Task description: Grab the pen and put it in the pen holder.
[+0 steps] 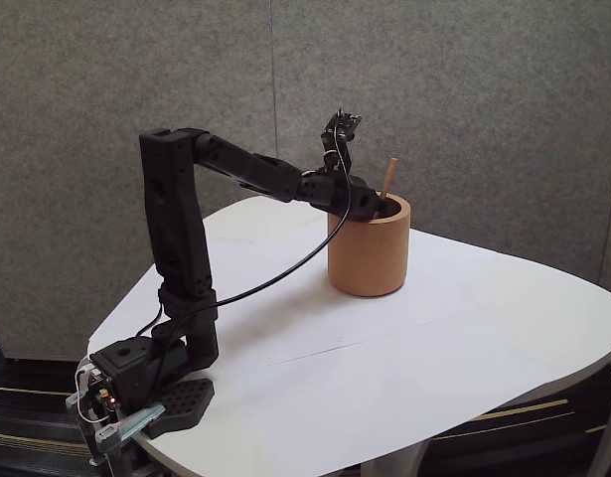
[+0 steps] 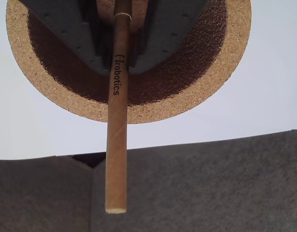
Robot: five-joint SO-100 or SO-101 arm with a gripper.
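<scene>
In the fixed view the arm's base (image 1: 151, 393) is clamped at the table's (image 1: 404, 368) 7 o'clock corner. From it the arm rises, folds and reaches right toward 1 o'clock, ending with the gripper (image 1: 378, 206) dipped into the mouth of the cup (image 1: 370, 260). A black cable (image 1: 275, 278) sags from the wrist back down to the base. The pen (image 1: 386, 179) pokes out of the cup's rim, leaning slightly toward 1 o'clock, with its top end clear above the gripper.

In the wrist view the pen (image 2: 116, 121) runs straight from 12 to 6 o'clock. Its upper part sits between the dark fingers (image 2: 66, 38), which are closed narrow around it inside the cup (image 2: 187, 104), over the darker inside. Its free end hangs past the rim at 6 o'clock, over the grey wall panel. So the pen is gripped and its lower part is in the cup, though whether its tip touches the bottom cannot be told.

The main risk, as I judge it, lies in the release. If the fingers open while the pen is tilted, it should fall against the inner wall, which is fine. If the arm pulls back before the fingers are fully apart, it may drag the pen out again. A sideways exit could also knock the rim and shove or tip the cup. The sagging cable might catch on the cup's 9 o'clock side.
</scene>
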